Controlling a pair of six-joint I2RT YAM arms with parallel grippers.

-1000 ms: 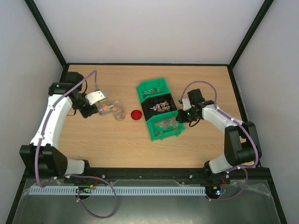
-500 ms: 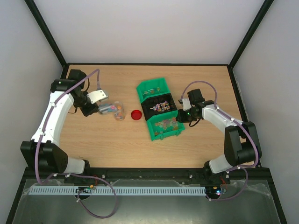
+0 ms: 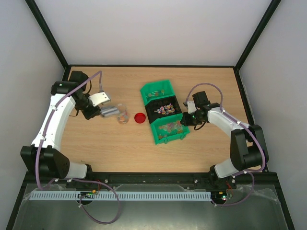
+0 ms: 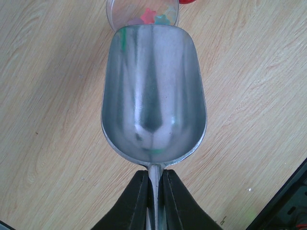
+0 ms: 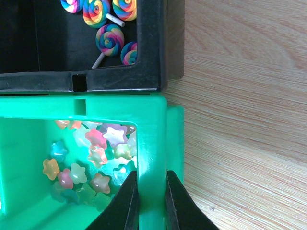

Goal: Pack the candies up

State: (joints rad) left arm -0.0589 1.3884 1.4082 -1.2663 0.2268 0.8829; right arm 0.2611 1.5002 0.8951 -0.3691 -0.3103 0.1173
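Your left gripper (image 4: 154, 178) is closed tight on the handle of the scoop (image 4: 153, 91), whose lip meets the rim of the cup (image 4: 114, 18). Candies (image 4: 147, 16) lie in the cup and in the green bin (image 5: 151, 120). Your right gripper (image 5: 151, 184) pinches the bin's wall, fingers nearly together.

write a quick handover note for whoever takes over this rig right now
Left gripper: shut on the scoop handle; scoop empty, its lip at the clear cup.
Right gripper: shut on the green bin wall.
Done: a few candies in the cup.
Left to do: star candies in the green bin, lollipops in the black bin; red lid off, on the table beside the cup.
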